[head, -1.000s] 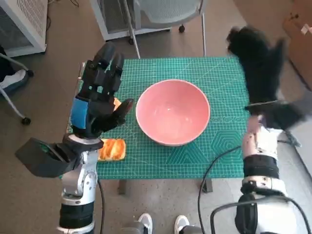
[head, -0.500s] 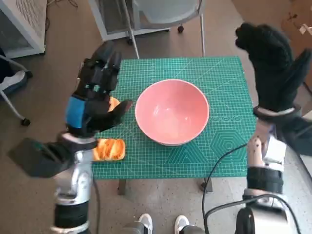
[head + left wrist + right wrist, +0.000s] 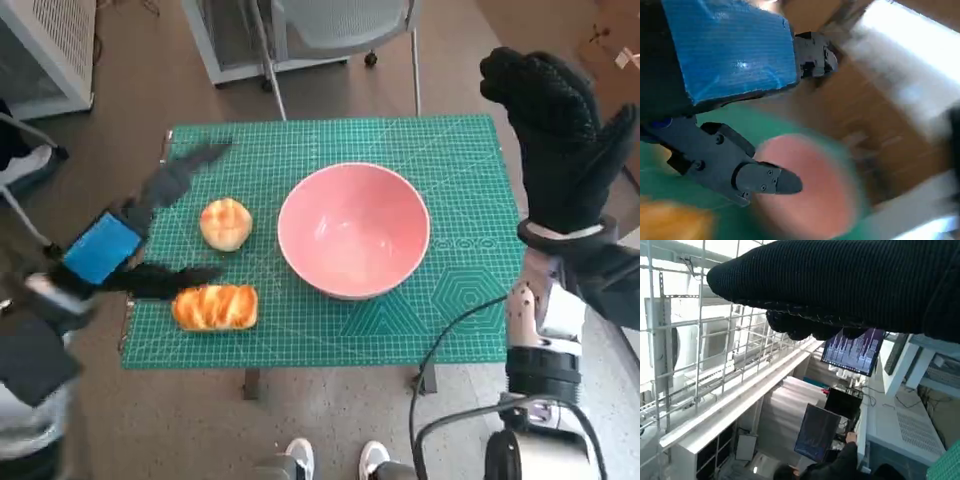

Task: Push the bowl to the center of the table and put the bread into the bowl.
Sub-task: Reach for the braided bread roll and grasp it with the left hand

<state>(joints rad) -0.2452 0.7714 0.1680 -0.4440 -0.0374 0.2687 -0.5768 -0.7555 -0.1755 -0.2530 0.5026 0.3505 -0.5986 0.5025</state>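
green table mat (image 3: 460,330) carries pink bowl (image 3: 354,230) near centre; long bread (image 3: 215,306) by left front edge, just beside left hand (image 3: 120,245), blurred, fingers spread, empty; right hand (image 3: 560,150) raised, empty, fingers apart.

My right hand (image 3: 560,130) wears matt, ribbed black knit cloth. Smooth, slightly glossy blue tape covers my left hand (image 3: 725,47). The bowl (image 3: 354,230) looks glossy; the green mat (image 3: 460,290) is matt.

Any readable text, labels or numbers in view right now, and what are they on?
None can be read.
Green cutting mat: faint pale print beside the pink bowl, too small to read.
Monitor: lines of screen text, too small and blurred.
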